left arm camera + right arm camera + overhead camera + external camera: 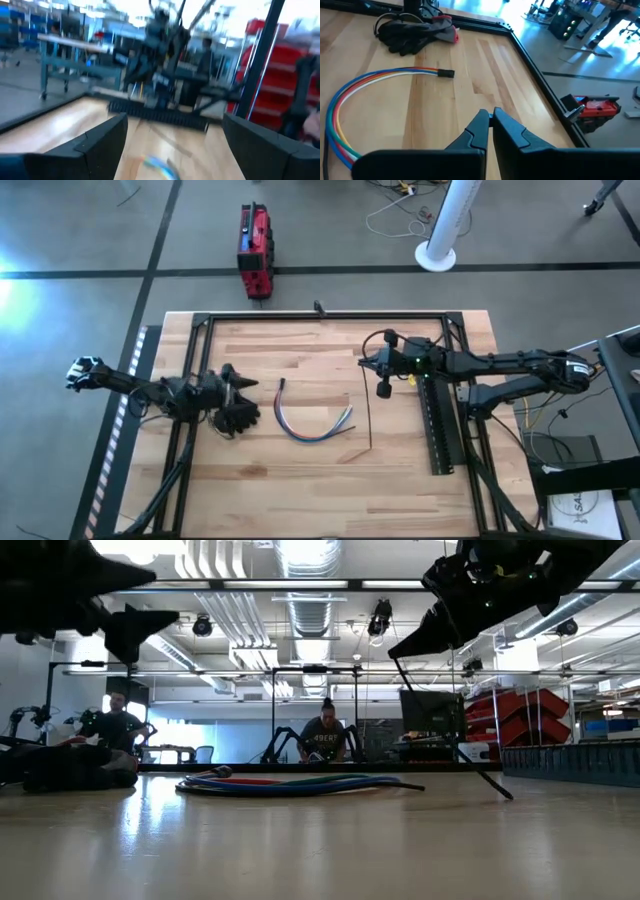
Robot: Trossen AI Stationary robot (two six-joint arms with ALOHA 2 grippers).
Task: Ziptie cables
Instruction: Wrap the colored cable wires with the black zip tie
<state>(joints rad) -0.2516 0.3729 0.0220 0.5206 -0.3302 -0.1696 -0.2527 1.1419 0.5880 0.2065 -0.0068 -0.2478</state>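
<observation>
While the left arm waits at the left side of the light wooden table [300, 470], its gripper [243, 386] hovers above the surface with the fingers [100, 142] spread wide, pointing toward the middle of the table; a dark crumpled glove-like object [235, 418] lies just beside it. The cables [310, 420], a short curved bundle of thin blue, green, yellow and orange wires with a dark connector end [446, 73], lie flat near the table's centre, between the two arms. The right gripper [383, 387] is raised over the table right of centre, its fingers [480, 132] pressed together on the upper end of the ziptie [370, 420], a very thin black plastic strip. In the low view the strip [450, 725] slopes down from the gripper to the table, its lower tip touching the wood. It is near the right end of the cables but apart from them. A long black perforated bar [437, 425] lies along the right side of the table. People sit in the room beyond.
</observation>
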